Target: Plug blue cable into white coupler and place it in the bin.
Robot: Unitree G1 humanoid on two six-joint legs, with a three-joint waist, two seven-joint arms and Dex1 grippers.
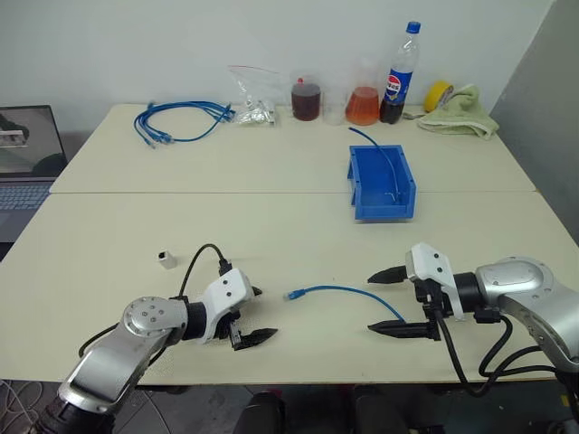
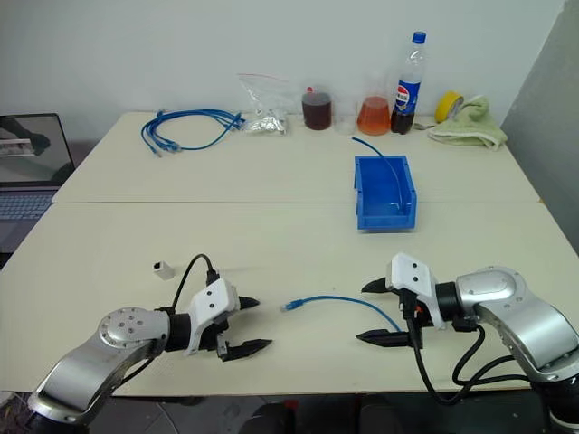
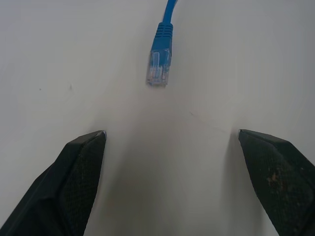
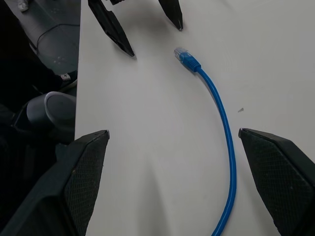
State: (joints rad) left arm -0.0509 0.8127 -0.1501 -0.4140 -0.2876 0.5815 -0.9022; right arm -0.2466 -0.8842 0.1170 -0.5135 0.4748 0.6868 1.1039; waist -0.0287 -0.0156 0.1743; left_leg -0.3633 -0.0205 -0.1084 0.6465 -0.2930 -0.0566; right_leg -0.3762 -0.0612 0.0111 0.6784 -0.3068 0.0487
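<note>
1. Both claws are spread wide and holding nothing. The left gripper (image 1: 255, 315) and right gripper (image 1: 387, 303) sit low over the near edge of the table (image 1: 271, 226), pointing at each other with the blue cable (image 1: 348, 294) between them. My read is they're bracketing it for a pickup, one claw per end.

2. Cable lies flat in a gentle arc. Its clear plug (image 3: 158, 69) points at the left claw, straight ahead at 12 o'clock in the left wrist view and not touching either finger. The other end runs in between the right claw's fingers.

3. White coupler (image 1: 164, 259) sits alone, at roughly 10 o'clock from the left claw, well apart from the cable. So nothing's plugged in yet.

4. The bin (image 1: 382, 183) is further back, at about 12 o'clock from the right claw. There's already a thin blue cable end draped in it.

5. Materials: the cable is a smooth, rubbery blue jacket with a moulded boot and see-through plug. The coupler is a tiny hard boxy block, the bin is rigid plastic with upright walls, and the tabletop is matte cream. The finger pads (image 3: 81, 172) look finely textured.
</note>
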